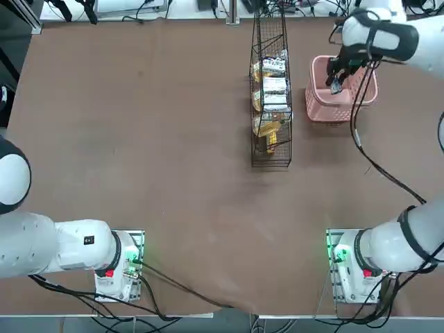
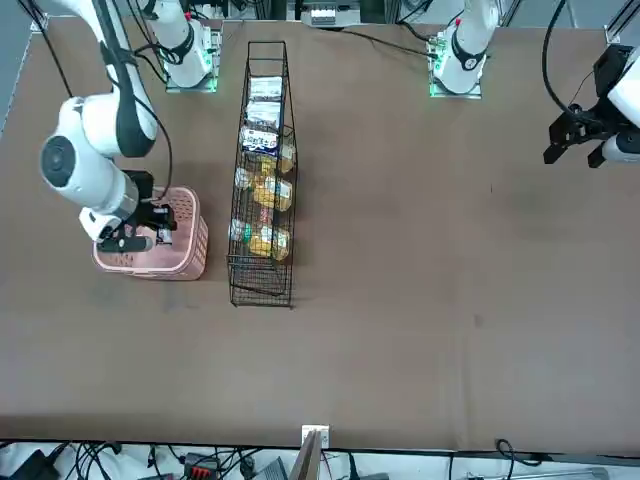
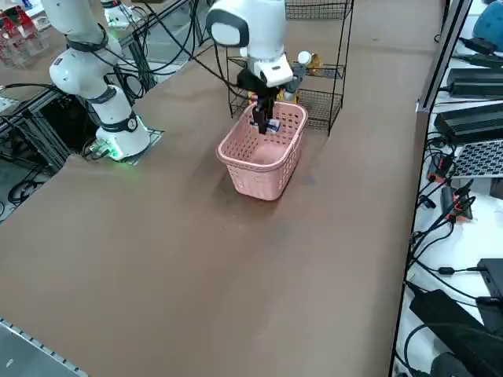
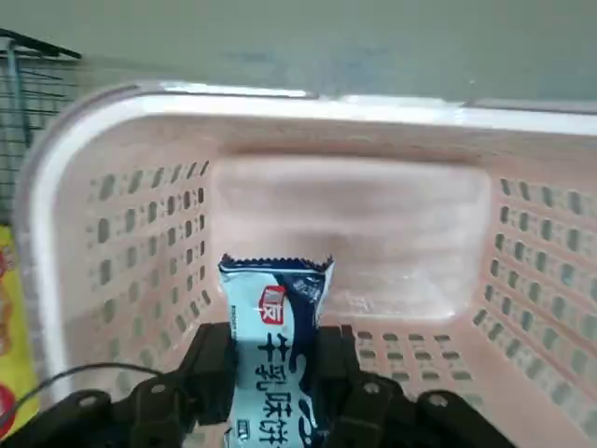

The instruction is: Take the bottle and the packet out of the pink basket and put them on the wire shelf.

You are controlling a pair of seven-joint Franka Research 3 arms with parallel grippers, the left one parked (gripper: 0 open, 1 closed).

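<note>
Right gripper (image 4: 277,373): jaws clenched on the packet (image 4: 276,341), pale blue-white with a red logo and dark Chinese print, held above the basket (image 4: 280,140) interior, near the shelf (image 1: 270,90).

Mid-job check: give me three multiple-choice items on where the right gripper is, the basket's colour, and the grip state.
1. The right gripper is: A over the pink basket; B over the wire shelf; C at the table's bare middle.
2. The basket is: A blue; B pink; C black.
3. The gripper is: A open, empty; B shut on the packet; C shut on a bottle.
Key: A, it hangs above the basket's rim; B, pink lattice walls; B, the packet stands pinched between the fingers.
</note>
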